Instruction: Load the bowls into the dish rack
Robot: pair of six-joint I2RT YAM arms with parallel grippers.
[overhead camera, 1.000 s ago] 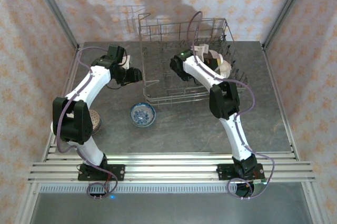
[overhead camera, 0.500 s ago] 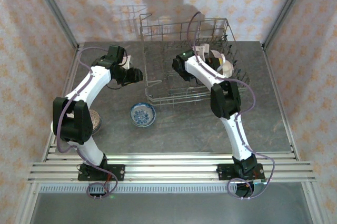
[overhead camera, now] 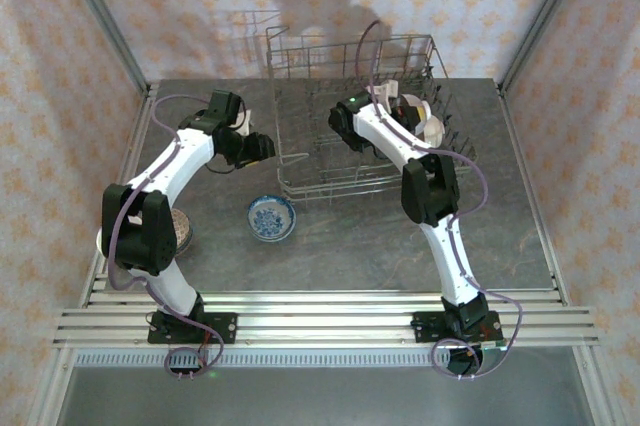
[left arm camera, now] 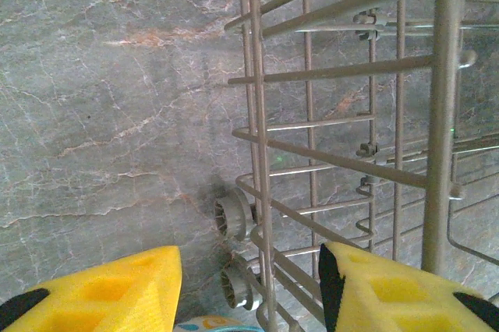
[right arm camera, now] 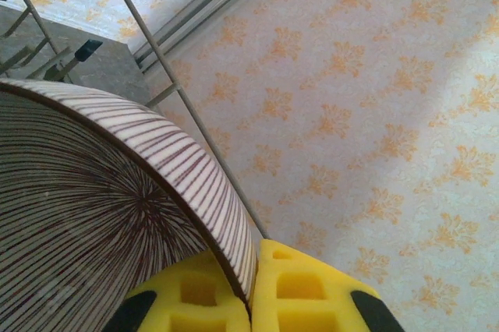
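Striped bowl [right arm camera: 117, 215] is over the dish rack's [overhead camera: 300, 186] right end, rim pinched tight in my right gripper [right arm camera: 251, 289]. Blue bowl [overhead camera: 271, 217] sits on the table [overhead camera: 500, 226] in front of the rack. My left gripper's [left arm camera: 249, 293] spread apart, just beside the rack's left wall.

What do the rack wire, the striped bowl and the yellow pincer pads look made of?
Dish rack: bare silvery metal wire, faintly glossy, likely steel. Striped bowl: glazed ceramic, judging by its sheen and painted brown lines. Pads: yellow foam, matte, with moulded recesses; possibly soft rubber.
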